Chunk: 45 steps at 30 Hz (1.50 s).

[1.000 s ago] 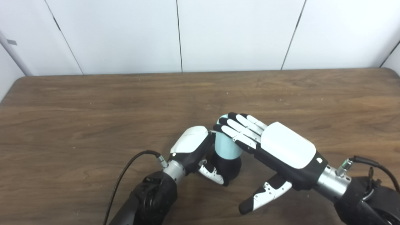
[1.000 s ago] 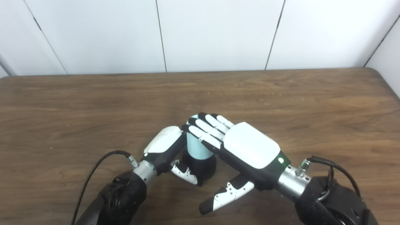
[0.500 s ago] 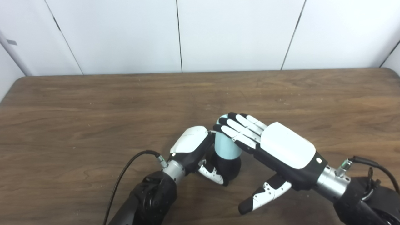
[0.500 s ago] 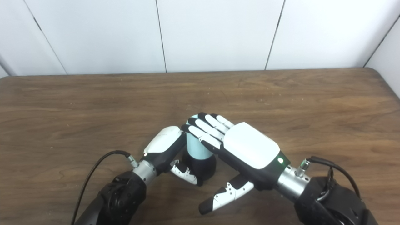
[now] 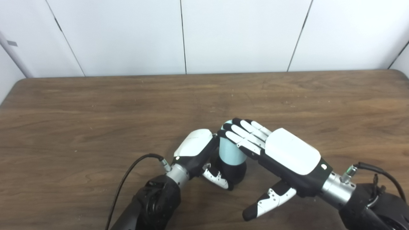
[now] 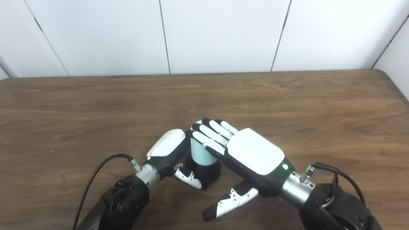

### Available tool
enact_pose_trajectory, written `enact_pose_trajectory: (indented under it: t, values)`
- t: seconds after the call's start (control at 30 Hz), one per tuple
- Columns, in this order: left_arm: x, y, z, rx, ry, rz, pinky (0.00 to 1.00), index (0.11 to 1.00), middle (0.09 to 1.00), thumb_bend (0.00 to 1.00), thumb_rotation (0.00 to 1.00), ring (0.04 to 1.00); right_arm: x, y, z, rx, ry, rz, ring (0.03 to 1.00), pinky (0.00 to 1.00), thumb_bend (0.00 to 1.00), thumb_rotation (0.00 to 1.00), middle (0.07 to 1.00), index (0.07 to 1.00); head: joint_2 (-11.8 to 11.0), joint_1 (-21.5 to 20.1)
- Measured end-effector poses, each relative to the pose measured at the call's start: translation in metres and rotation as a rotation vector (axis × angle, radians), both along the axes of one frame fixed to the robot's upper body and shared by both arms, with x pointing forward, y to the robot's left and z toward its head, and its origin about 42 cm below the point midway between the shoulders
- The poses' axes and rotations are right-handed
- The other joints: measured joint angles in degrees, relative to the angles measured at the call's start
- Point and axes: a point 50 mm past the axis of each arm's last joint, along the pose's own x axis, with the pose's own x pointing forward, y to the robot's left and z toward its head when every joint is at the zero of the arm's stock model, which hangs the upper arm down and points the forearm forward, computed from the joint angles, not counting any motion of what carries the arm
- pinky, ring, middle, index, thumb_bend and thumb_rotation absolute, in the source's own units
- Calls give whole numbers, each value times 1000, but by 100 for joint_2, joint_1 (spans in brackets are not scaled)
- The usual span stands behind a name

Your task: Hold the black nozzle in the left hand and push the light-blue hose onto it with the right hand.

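Hose (image 5: pixel 230 152): short light-blue tube standing upright, sitting right on top of the nozzle, near the middle of the table's front half. Its top end is covered by the right hand's fingers, so only the side wall shows.
Nozzle (image 5: pixel 234 173): black, rounded, directly under the hose and touching the table. Can't tell how far the hose has gone down over it, the joint just looks like blue meeting black.
Left hand (image 5: pixel 198 151): wrapped around the nozzle from the hose's left side, white back facing up. Its thumb (image 5: pixel 216 178) curls across the front of the nozzle, so it's got a grip on it. The rest of its fingers are hidden behind the hose.
Right hand (image 6: pixel 246 151): comes in from the hose's right, palm down, holding nothing. Its fingers (image 6: pixel 211 134) are stretched out flat and close together, lying over the top of the hose. The thumb (image 6: pixel 228 201) hangs loose, pointing down and toward the camera, well clear of the hose.
Table (image 5: pixel 80 111): dark wood grain; the hose and nozzle are the only loose items on it.
Cable (image 5: pixel 127 179): black, loops out from the left wrist, to the hose's lower left.
Wall (image 5: pixel 223 32): white panels behind the table's far edge.
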Motion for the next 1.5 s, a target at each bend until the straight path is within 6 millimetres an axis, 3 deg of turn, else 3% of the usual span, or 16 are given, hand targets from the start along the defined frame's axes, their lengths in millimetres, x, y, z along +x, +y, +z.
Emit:
enact_pose_trajectory:
  t: [0.3, 0.67, 1.2, 1.33, 1.5]
  values:
    - [0, 0, 0, 0, -1, 0, 851, 480, 508, 522, 0, 655, 0, 0, 1, 4, 1, -5, 1000, 1000, 679, 1000, 1000, 1000, -9, 0]
    - [0, -1, 1, -2, -1, -4, 859, 480, 507, 522, 0, 655, -5, -1, 19, -7, 20, 5, 1000, 1000, 659, 1000, 1000, 1000, -44, -9]
    - [1, 0, 0, -6, -5, -14, 879, 461, 540, 517, 0, 663, 9, -7, 42, -14, -49, 9, 1000, 1000, 668, 1000, 1000, 1000, -62, -9]
    - [1, 0, 0, -6, -4, -13, 840, 482, 502, 523, 0, 662, 12, -8, 53, -18, -96, 4, 1000, 1000, 662, 1000, 1000, 1000, -79, -9]
    - [2, -1, 1, -7, -9, -8, 689, 476, 515, 521, 0, 658, 15, -7, 64, -9, -131, -2, 1000, 1000, 646, 1000, 1000, 996, -79, -9]
